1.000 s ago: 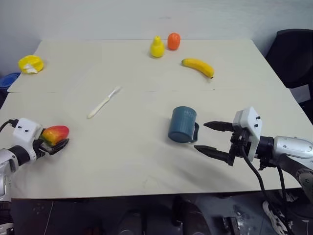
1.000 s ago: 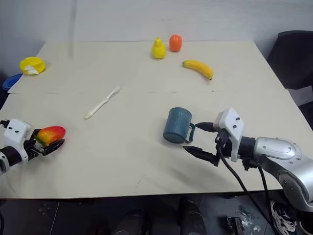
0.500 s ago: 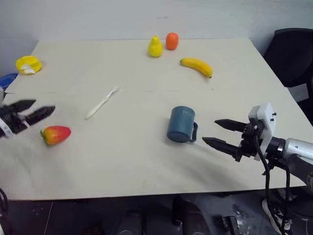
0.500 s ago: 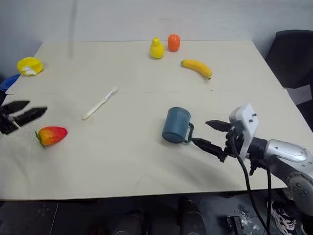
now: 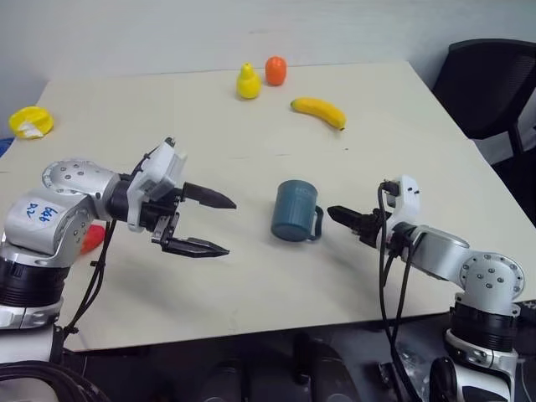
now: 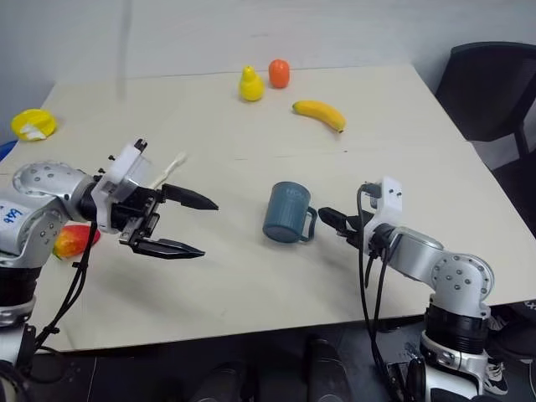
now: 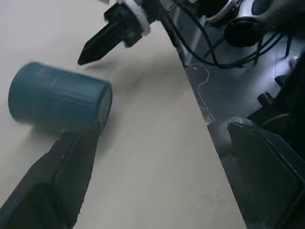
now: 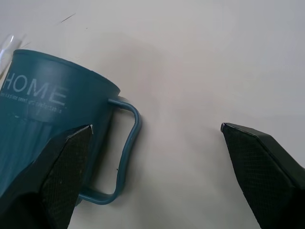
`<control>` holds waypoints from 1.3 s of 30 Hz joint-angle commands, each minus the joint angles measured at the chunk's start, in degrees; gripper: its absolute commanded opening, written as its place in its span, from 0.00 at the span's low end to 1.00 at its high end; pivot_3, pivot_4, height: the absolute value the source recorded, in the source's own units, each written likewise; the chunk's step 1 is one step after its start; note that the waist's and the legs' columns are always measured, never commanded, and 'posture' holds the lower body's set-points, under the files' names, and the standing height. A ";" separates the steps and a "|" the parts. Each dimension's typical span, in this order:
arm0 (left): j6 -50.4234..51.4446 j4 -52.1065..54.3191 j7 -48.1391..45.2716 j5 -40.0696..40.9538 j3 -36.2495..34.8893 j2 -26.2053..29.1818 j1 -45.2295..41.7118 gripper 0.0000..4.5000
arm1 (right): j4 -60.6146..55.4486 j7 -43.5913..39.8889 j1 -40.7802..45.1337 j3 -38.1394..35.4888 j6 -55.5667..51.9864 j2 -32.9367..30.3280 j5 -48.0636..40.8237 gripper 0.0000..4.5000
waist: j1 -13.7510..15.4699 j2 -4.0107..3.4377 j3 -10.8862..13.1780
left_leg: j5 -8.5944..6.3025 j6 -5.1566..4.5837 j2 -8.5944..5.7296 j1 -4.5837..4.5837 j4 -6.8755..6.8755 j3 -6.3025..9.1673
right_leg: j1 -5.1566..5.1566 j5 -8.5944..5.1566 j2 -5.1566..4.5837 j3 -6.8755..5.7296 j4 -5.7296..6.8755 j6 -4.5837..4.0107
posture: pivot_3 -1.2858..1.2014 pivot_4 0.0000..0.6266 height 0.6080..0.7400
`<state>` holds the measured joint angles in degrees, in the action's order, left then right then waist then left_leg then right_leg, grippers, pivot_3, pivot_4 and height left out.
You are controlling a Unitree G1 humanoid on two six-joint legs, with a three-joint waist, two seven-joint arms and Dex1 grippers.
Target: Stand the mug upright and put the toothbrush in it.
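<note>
The slate-blue mug (image 5: 293, 211) lies on its side mid-table, its loop handle (image 5: 316, 224) toward my right gripper. Its inside is hidden. My right gripper (image 5: 337, 215) hovers open just right of the handle without touching it; in the right wrist view the mug's handle sits ahead between the spread fingers (image 8: 71, 162). My left gripper (image 5: 231, 227) is open, pointing at the mug from the left, a short gap away. The cream toothbrush (image 6: 174, 162) lies behind the left hand, mostly hidden by it.
A red-and-yellow fruit (image 6: 70, 239) lies by my left forearm. A banana (image 5: 318, 111), a yellow pear (image 5: 246, 82) and an orange fruit (image 5: 275, 70) sit at the back, a yellow object (image 5: 25, 123) far left. A black chair (image 5: 486, 92) stands beyond the table's right edge.
My left gripper let go of the red-and-yellow fruit, rose and swung right toward the mug. My right gripper rolled and edged closer to the mug's handle. The camera view shifted too.
</note>
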<state>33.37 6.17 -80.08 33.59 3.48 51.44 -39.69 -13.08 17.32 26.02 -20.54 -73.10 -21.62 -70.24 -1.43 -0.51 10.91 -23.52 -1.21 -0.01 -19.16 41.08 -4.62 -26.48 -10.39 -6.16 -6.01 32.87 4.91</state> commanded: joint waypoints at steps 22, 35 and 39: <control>-4.44 -2.82 -0.99 -3.93 0.19 -2.95 -1.90 1.00 | 5.80 -20.24 7.11 22.88 2.54 -2.29 29.11 0.28 | -0.24 0.45 -0.26 | -0.08 -0.32 0.17 0.07 0.12 0.37 | -0.07 0.04 -0.12 0.12 0.08 0.07 | 0.52 0.24 1.00; -3.06 -3.06 2.04 -3.53 -2.70 -2.01 1.28 1.00 | 1.98 -22.75 10.23 22.37 25.59 2.67 42.82 0.00 | -0.35 0.40 -0.23 | -0.06 -0.34 -0.06 0.08 0.13 0.56 | -0.15 0.04 -0.16 0.00 0.04 0.08 | 0.52 0.24 1.00; -1.52 -2.79 3.84 -3.09 -5.18 -1.06 3.17 1.00 | 7.50 -22.78 9.31 28.67 48.06 3.94 57.29 0.00 | -0.34 0.38 -0.22 | -0.03 -0.29 -0.10 0.00 0.09 0.62 | -0.26 0.02 -0.16 -0.04 0.03 0.04 | 0.52 0.24 1.00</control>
<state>31.44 1.76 -76.96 29.26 0.86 49.30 -36.40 -5.99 -5.47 35.32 6.64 -33.49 -18.41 -17.42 -1.77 -0.13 10.70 -23.55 -1.50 -0.13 -19.17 41.16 -4.00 -26.75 -10.37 -6.33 -6.06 32.88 4.95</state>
